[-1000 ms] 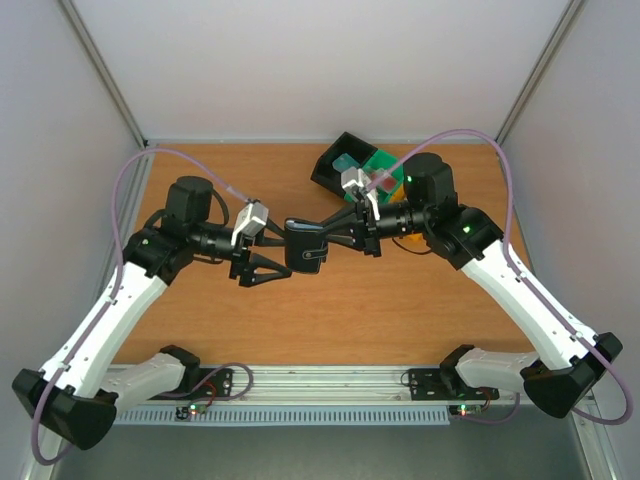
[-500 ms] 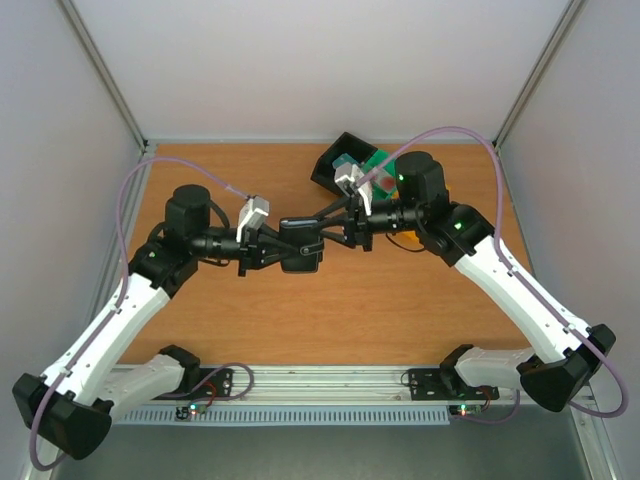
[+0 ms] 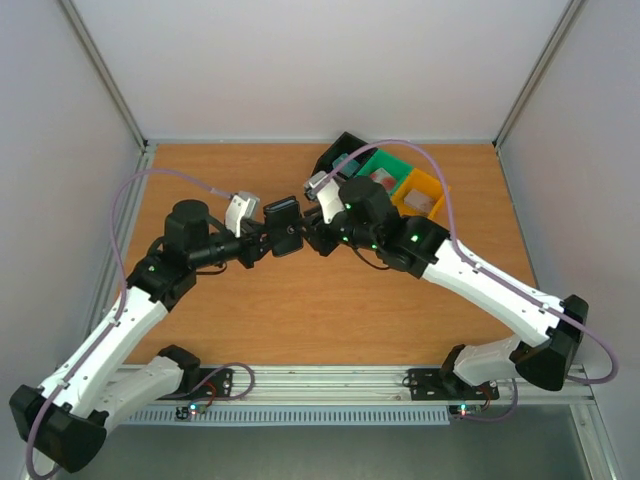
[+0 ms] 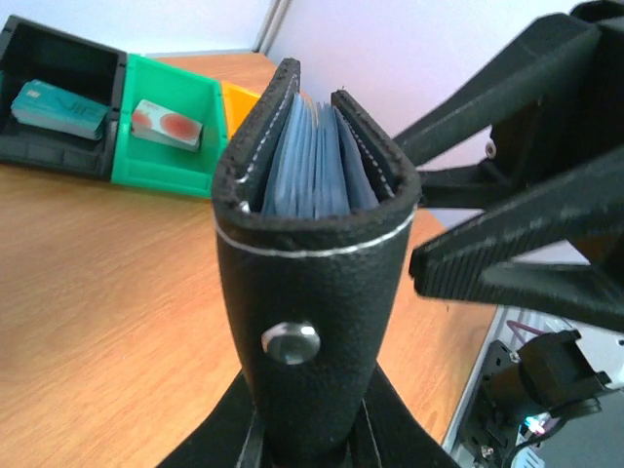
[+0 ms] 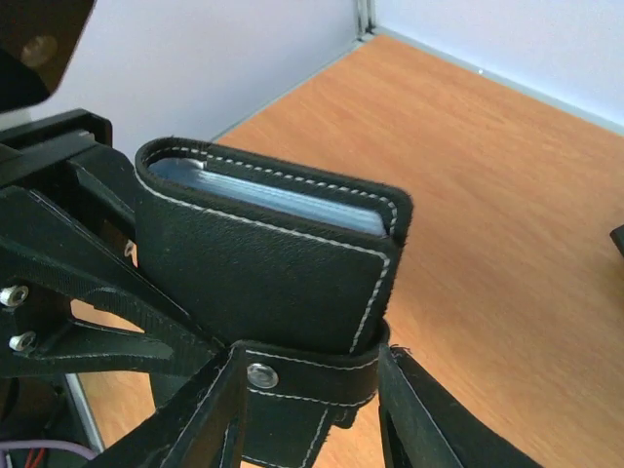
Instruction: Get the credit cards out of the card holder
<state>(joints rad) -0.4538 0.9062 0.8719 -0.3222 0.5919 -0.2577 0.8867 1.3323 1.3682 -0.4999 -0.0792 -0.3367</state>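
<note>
The black card holder point(image 3: 283, 226) hangs above the table between the two arms. My left gripper point(image 4: 307, 439) is shut on its lower end, the snap stud facing the left wrist camera. Pale blue-grey pockets point(image 4: 312, 161) show between the covers; no card is visible in them. My right gripper point(image 5: 310, 390) is open, its fingers point(image 5: 210, 419) standing on either side of the holder's strap point(image 5: 312, 370). A teal credit card point(image 4: 58, 107) lies in the black tray point(image 4: 54, 156). A red and white credit card point(image 4: 166, 122) lies in the green tray point(image 4: 161, 166).
Black, green and orange trays point(image 3: 420, 192) stand in a row at the back right of the wooden table point(image 3: 300, 320). The right arm's fingers point(image 4: 507, 253) fill the right side of the left wrist view. Grey walls enclose the table.
My left gripper has shut on the card holder and my right gripper has opened. Both grippers and the holder have moved left and towards the back.
</note>
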